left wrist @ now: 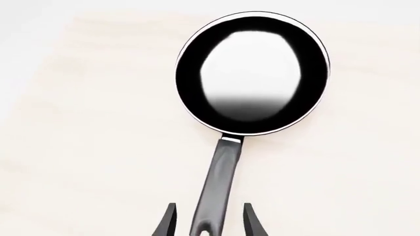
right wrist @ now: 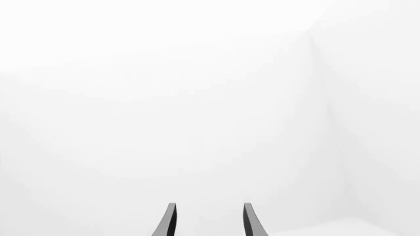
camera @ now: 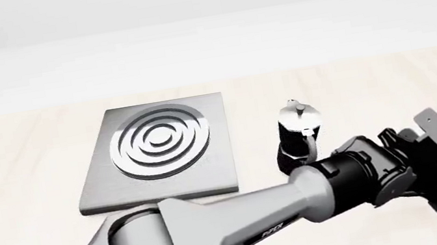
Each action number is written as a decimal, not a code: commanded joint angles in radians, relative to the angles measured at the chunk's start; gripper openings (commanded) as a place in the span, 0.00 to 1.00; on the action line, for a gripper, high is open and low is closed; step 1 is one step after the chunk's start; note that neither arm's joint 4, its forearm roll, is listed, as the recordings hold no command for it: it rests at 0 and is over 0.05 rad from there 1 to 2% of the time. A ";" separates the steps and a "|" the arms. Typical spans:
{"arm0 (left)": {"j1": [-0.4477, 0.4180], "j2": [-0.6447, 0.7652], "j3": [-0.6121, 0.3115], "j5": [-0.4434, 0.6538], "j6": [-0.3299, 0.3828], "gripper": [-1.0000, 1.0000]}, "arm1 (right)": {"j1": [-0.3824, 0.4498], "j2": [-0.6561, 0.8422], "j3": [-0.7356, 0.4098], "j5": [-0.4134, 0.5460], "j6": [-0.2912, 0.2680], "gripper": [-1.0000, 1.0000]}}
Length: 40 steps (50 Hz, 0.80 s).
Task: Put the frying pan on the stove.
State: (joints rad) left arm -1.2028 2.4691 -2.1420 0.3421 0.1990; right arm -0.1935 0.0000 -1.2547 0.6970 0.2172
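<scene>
Left arm (camera: 218,231) crosses the lower frame of the front view toward lower right. Left gripper (left wrist: 208,221): fingers apart, straddling the handle end of the frying pan (left wrist: 252,73) without contact. Right gripper (right wrist: 208,221): fingers apart, empty. Moka pot (camera: 296,136) stands center-right. Stove (camera: 159,151) lies center-left, unoccupied.

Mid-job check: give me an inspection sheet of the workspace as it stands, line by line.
Surface: pale wood-look table, flat.
Frying pan: frying pan lies on the table, not on the stove; its handle runs between the left fingers.
Stove: stove sits bare, nothing on its rings.
Clutter: moka pot stands upright beside the stove.
Left gripper: left gripper open, fingers either side of the handle, contact not seen.
Right gripper: right gripper open, holding nothing, facing blank white.
Cables: nothing seen.
Surroundings: plain white walls, nothing else seen.
</scene>
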 commanded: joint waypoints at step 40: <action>0.006 0.241 -0.301 0.193 -0.019 1.00 | -0.007 0.000 0.001 -0.023 0.011 1.00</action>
State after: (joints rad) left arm -1.1927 2.6710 -2.3973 0.5089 0.1859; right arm -0.2005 0.0001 -1.2477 0.6742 0.2266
